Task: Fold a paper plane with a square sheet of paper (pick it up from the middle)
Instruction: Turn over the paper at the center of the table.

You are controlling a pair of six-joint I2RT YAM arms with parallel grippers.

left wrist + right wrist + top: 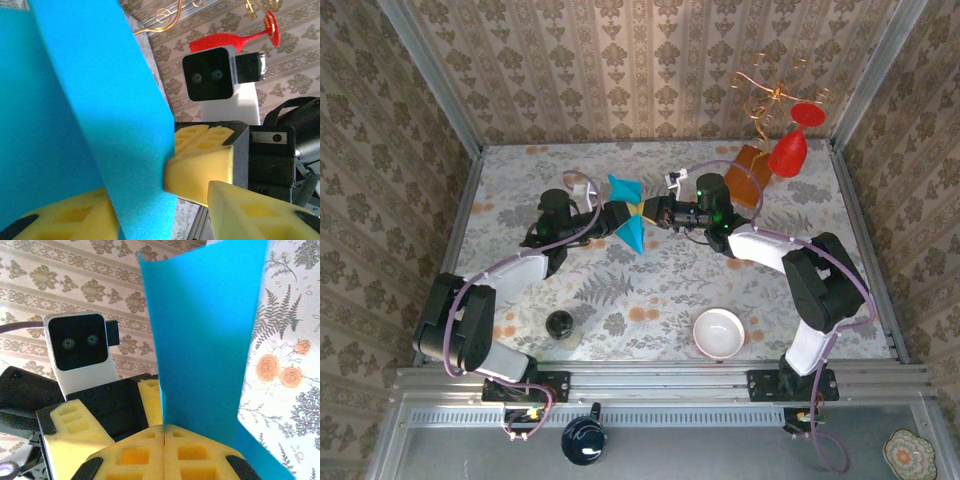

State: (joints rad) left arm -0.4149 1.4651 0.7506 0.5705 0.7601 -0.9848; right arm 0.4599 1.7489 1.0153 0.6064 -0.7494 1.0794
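The square sheet of paper (628, 235) is held up in the air over the middle of the table (520, 215), between the two grippers. It is a thin, matte teal-blue sheet with a faintly grainy surface in the left wrist view. It is creased rather than flat: a tall upright panel with sharp straight edges is seen from the right wrist, with a second flap angled off low to one side (from above it reads as two pointed lobes). Its middle is pinched by the right gripper (164, 432), whose blocky yellow foam-like fingers (135, 455) are pressed together on it. The left gripper (611, 220) faces it from the other side, its yellow fingers (65, 217) set apart with the sheet passing between them and not clamped. The table is covered with a pale cloth printed with ferns and orange roses. A smooth white bowl (718, 332) and a small dark round jar (560, 323) rest near the front edge.
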